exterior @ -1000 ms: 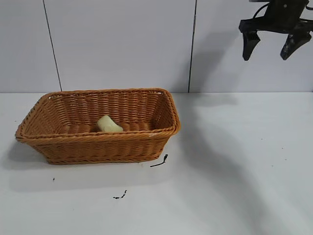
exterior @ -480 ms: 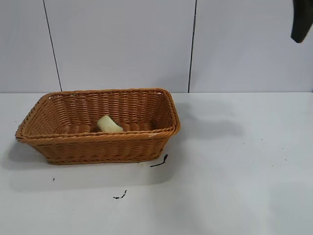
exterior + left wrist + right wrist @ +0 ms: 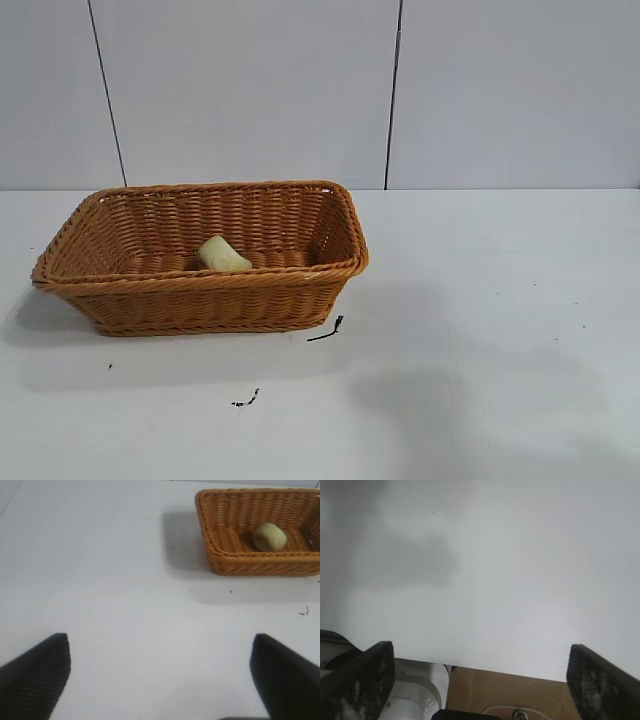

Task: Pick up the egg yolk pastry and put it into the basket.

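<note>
The egg yolk pastry (image 3: 223, 254) sits inside the basket (image 3: 200, 292), while the left gripper (image 3: 160, 672) and right gripper (image 3: 480, 675) both hang spread wide, holding nothing.

Basket (image 3: 200, 255) on table (image 3: 500, 330) at frame left-centre in exterior view, egg yolk pastry (image 3: 222, 254) inside it near the front wall, two small marks (image 3: 327, 330) on the table just before its front right corner, wall panels (image 3: 250, 90) behind.
</note>
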Motion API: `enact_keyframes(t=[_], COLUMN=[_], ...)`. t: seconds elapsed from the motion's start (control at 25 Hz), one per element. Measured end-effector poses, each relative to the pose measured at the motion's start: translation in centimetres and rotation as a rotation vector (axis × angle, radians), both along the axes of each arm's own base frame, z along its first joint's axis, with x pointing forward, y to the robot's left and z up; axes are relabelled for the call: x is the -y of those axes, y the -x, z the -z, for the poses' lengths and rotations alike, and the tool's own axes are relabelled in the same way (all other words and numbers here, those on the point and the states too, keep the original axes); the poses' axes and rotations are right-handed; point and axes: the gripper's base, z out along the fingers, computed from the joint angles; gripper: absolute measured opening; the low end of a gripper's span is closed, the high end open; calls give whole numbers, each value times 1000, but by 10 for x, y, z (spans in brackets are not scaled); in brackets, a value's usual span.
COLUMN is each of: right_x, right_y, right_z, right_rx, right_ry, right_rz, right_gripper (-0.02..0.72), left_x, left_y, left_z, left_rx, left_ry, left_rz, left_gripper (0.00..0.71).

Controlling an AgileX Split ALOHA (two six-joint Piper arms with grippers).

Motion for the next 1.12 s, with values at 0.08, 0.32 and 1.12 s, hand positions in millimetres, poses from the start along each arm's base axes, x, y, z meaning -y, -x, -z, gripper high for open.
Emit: enact_keyframes(t=[0.08, 0.32, 1.12], right_x=[0, -1, -1], right_y=[23, 71, 117], right_z=[9, 29, 24], right_rx=[91, 293, 611], right_ry=[1, 5, 12], right_rz=[0, -1, 2], right_gripper=[640, 640, 640], left_x=[0, 0, 0], left_y=[0, 0, 0], left_z=[0, 0, 0], left_rx=[0, 0, 0], left_ry=[0, 0, 0], left_rz=[0, 0, 0], left_gripper=[696, 696, 696])
